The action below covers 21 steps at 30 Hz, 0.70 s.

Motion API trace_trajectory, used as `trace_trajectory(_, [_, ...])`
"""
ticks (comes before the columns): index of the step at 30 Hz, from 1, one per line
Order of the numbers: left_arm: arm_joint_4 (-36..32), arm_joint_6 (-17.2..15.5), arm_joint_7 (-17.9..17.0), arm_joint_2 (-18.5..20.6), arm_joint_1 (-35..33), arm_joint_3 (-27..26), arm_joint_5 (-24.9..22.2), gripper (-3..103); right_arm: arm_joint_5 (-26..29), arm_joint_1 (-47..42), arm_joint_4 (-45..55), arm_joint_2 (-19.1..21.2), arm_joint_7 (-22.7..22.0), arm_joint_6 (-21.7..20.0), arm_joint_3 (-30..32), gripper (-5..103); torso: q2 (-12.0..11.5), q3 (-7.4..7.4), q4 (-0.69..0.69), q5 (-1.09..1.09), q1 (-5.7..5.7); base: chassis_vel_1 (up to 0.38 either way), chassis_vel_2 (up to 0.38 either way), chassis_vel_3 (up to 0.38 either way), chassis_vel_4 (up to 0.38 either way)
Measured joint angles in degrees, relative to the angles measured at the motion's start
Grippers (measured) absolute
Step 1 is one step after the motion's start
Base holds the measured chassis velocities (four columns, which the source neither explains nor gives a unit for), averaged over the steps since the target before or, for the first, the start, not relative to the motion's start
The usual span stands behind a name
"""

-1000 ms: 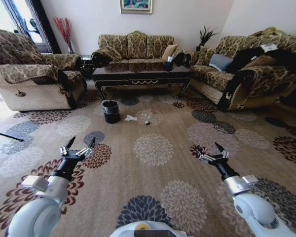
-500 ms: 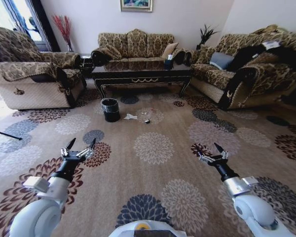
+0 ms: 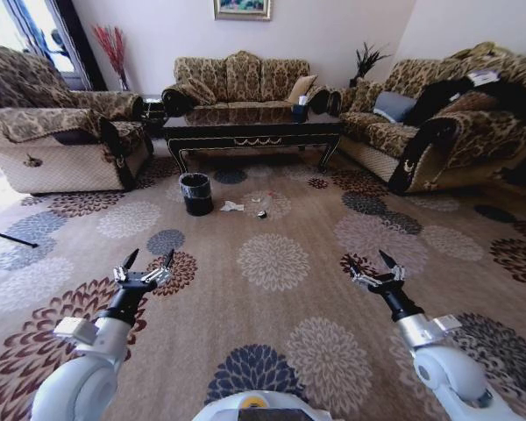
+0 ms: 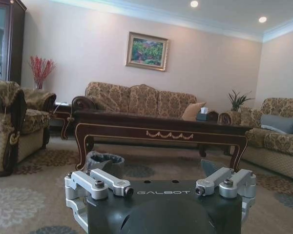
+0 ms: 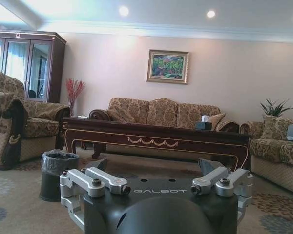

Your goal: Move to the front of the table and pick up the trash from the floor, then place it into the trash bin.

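Observation:
The dark wood table (image 3: 254,133) stands across the room before the middle sofa. On the patterned floor (image 3: 272,263) in front of it sits the black lined trash bin (image 3: 195,195). The trash lies just right of the bin: a crumpled white tissue (image 3: 231,208), a clear bottle (image 3: 265,203) and a small dark object (image 3: 261,217). My left gripper (image 3: 149,260) and right gripper (image 3: 368,266) hover open and empty over the carpet, far short of the trash. The wrist views show the table (image 4: 161,131) (image 5: 156,139) and the bin (image 4: 103,163) (image 5: 58,173) beyond the open grippers (image 4: 158,170) (image 5: 155,166).
An armchair (image 3: 53,140) stands at the left, a sofa (image 3: 241,83) behind the table and another sofa (image 3: 438,123) at the right. Open carpet stretches between me and the trash. A thin dark rod (image 3: 9,239) lies at the left edge.
The whole head view has shifted slightly, so the camera has moved. Both arms hold nearly the same pose, grippers still open.

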<state>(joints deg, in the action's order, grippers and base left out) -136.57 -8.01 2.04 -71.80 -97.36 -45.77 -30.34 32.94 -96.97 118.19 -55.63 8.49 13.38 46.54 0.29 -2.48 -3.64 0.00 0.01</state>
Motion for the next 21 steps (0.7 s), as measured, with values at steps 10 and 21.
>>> trace_trajectory(10, [4.5,0.9,-0.7,-1.5,-0.5,3.5,3.6,100,-0.7,1.0,-0.8,-0.6,0.1,0.0,-1.5,100,0.2,-0.18,0.01,0.0,-0.01,-0.041,0.033,0.042,-0.037])
trace_trajectory(21, [2.2,0.7,-0.8,-2.0,-1.4,1.4,2.1,100,-2.2,2.2,-2.2,-1.9,0.8,0.6,-3.9,100,0.4,-0.34,0.0,-0.02,0.0,-0.247,0.231,0.24,-0.216])
